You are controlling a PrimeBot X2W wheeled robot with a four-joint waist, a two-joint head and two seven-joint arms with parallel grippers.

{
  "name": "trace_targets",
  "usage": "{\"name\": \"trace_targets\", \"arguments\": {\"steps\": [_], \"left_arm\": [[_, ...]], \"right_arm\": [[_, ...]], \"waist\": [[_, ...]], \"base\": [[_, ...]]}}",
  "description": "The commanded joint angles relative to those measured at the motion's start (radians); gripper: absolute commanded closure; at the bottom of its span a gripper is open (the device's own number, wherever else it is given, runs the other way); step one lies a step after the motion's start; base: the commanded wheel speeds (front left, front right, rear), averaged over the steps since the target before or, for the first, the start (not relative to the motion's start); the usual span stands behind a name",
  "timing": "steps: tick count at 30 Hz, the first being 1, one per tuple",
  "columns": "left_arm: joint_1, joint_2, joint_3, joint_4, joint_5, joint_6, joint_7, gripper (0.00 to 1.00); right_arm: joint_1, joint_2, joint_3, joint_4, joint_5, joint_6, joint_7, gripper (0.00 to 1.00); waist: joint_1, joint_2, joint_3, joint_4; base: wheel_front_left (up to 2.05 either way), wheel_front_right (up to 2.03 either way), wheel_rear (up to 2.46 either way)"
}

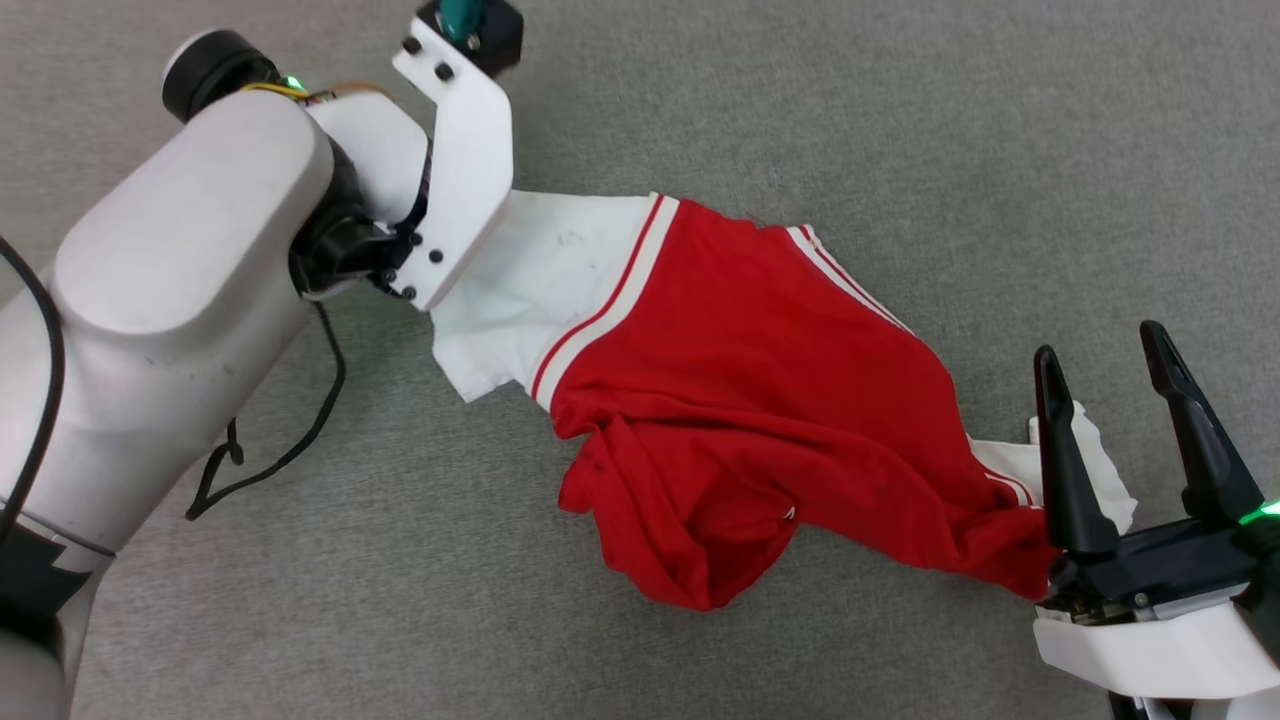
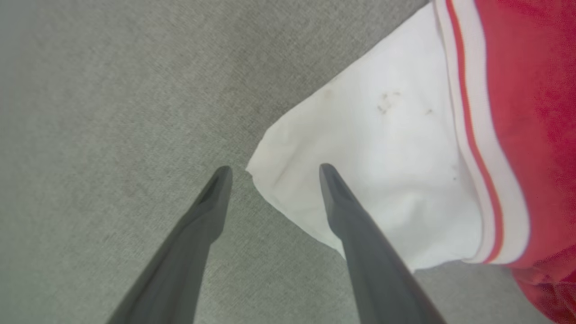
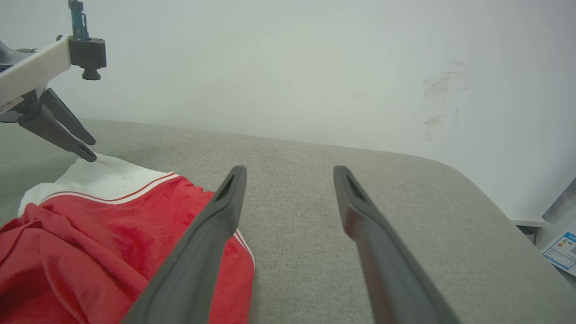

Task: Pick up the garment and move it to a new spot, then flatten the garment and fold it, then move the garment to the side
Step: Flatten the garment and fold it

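The garment [image 1: 740,400] is a red shirt with white sleeves and red-white trim. It lies bunched and stretched from upper left to lower right across the grey padded surface [image 1: 900,120]. In the left wrist view my left gripper [image 2: 274,170] is open, and the corner of one white sleeve [image 2: 382,180] lies between its fingertips. From the right wrist view the left gripper [image 3: 91,150] points down at that sleeve. My right gripper [image 1: 1100,350] is open at the lower right beside the other white sleeve [image 1: 1105,480], holding nothing. It [image 3: 290,171] points over bare surface next to the red cloth [image 3: 90,234].
A black cable [image 1: 300,430] hangs from my left arm's pale forearm [image 1: 180,300] over the surface. A white wall [image 3: 315,67] rises behind the surface, whose rounded edge [image 3: 495,198] drops off to the right. A printed sheet [image 3: 562,252] lies beyond that edge.
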Motion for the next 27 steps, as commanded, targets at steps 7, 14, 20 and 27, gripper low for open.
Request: {"name": "trace_targets", "arguments": {"steps": [7,14,20,27], "left_arm": [[-0.009,0.031,-0.181,0.025,-0.066,0.0,0.07,0.0],[-0.042,0.069,-0.248,0.023,-0.095,0.002,-0.03,1.0],[-0.061,0.123,-0.25,0.059,-0.127,0.002,-0.149,1.0],[0.036,0.224,-0.254,0.167,-0.171,0.002,-0.206,1.0]], "right_arm": [[-0.038,0.008,0.018,0.02,-0.01,-0.001,-0.013,0.0],[-0.046,0.0,0.002,0.037,-0.017,-0.001,-0.017,0.0],[-0.01,-0.011,-0.019,0.045,-0.021,-0.001,-0.014,0.0],[0.016,-0.026,-0.026,0.046,-0.015,-0.001,0.007,0.0]], "waist": [[-0.0001,0.0,0.05,-0.031],[-0.0001,0.0,0.024,0.002],[-0.0001,0.0,-0.052,0.074],[-0.0001,0.0,-0.109,0.127]], "base": [[0.0,0.0,0.0],[0.0,0.0,0.0],[0.0,0.0,0.0],[0.0,0.0,0.0]]}}
